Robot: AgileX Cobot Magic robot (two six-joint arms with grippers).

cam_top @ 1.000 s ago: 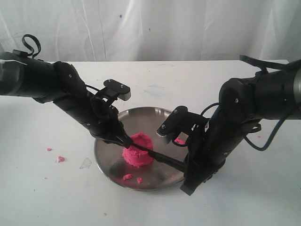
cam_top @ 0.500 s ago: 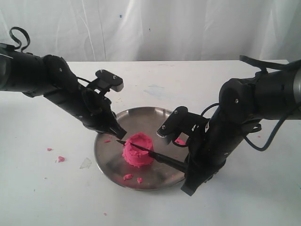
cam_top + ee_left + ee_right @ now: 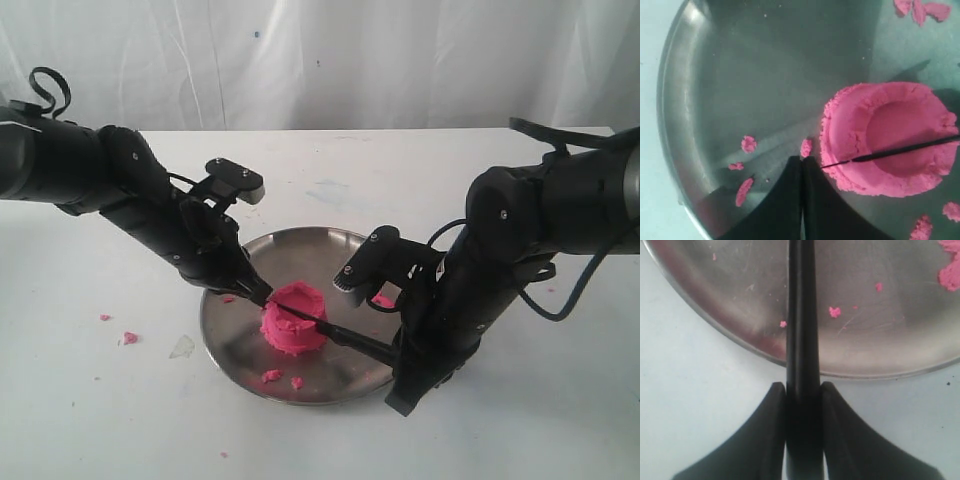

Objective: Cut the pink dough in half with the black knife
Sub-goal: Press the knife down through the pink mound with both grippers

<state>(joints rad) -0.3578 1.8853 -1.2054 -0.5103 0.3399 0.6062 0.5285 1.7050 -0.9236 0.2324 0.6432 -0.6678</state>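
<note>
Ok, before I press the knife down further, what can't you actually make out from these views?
- How deep the black knife sits in the pink dough: left wrist view shows only its top edge.
- Right gripper in the exterior view: its own arm hides the fingers.
- Knife tip in the exterior view: lost against the left gripper.

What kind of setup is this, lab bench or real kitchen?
Most likely a lab test bench, not a kitchen: a bare white table backed by a white curtain, holding only a steel plate with the pink dough and scattered crumbs.
</note>
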